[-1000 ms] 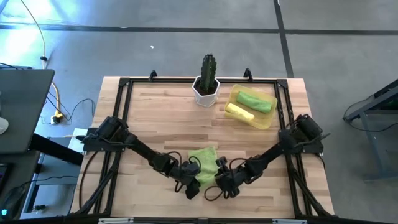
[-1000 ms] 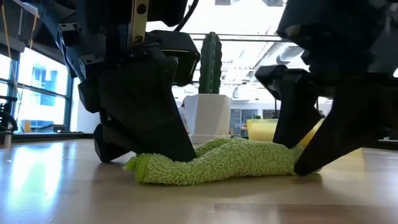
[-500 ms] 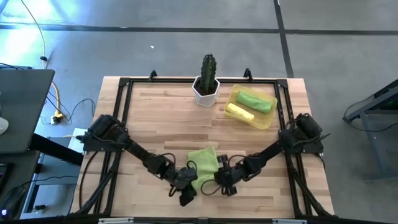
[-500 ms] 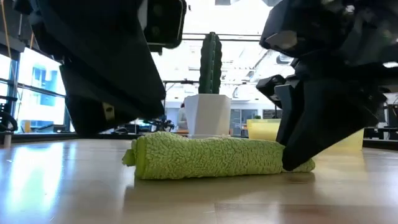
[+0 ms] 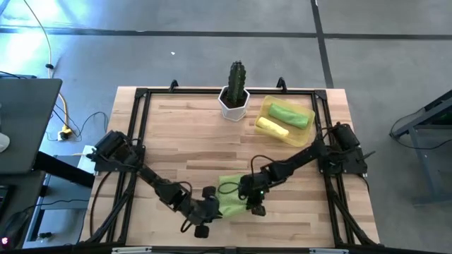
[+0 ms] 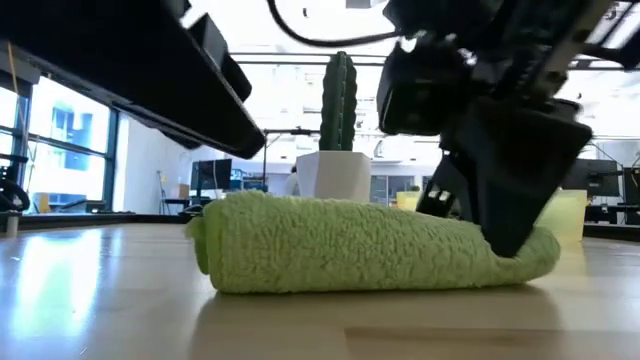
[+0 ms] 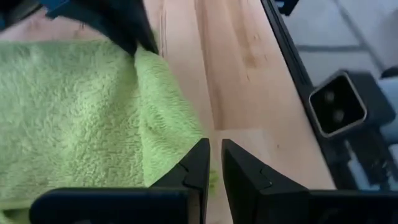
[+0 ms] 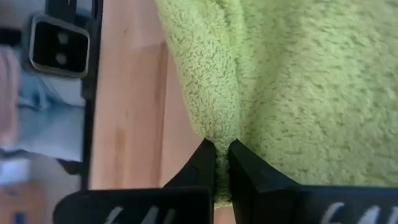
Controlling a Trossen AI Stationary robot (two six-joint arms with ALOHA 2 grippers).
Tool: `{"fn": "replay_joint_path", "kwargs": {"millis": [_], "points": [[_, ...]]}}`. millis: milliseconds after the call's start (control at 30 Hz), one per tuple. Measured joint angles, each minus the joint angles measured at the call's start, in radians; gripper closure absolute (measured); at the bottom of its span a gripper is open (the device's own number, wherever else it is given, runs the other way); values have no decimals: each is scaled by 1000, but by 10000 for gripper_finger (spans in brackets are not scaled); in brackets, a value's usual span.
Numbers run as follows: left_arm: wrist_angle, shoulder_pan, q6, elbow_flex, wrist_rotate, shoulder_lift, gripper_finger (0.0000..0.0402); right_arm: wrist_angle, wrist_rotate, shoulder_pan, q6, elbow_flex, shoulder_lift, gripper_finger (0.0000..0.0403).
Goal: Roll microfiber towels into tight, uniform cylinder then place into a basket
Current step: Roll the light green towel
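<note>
Two rolls, green and yellow, in basket [image 5: 305, 134] at 1 o'clock. Third towel [image 5: 232, 197] half-rolled at 6 o'clock of worktop [image 5: 191, 141], pinched by right end effector [image 5: 252, 204]; left end effector [image 5: 205, 217] nearly closed, empty.

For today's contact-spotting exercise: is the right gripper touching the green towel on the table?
Touching. In the right wrist view, the right gripper is shut on a fold of the green towel, its fingertips pinching the cloth.
</note>
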Motion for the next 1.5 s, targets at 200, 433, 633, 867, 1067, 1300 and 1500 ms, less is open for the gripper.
{"fn": "replay_joint_path", "kwargs": {"millis": [200, 433, 633, 867, 1067, 1300, 1500], "points": [[2, -48, 195, 2, -76, 12, 368, -1, -71, -45, 111, 0, 0, 402], [-10, -72, 309, 2, -246, 71, 368, -5, -75, -56, 138, 0, 0, 402], [-13, -26, 238, 2, -326, 79, 368, -5, -74, -56, 137, 1, -2, 402], [-32, 54, 140, 2, -180, 102, 368, -5, -70, -56, 130, 2, -3, 386], [-44, 99, -23, 7, -37, 119, 368, -18, -84, -50, 72, 2, -7, 340], [-56, 118, -361, 7, 124, 120, 368, -88, -126, -38, -96, 3, -70, 271], [-74, 117, -574, 8, 155, 120, 368, -89, 86, 42, -382, 4, -163, 263]]}}
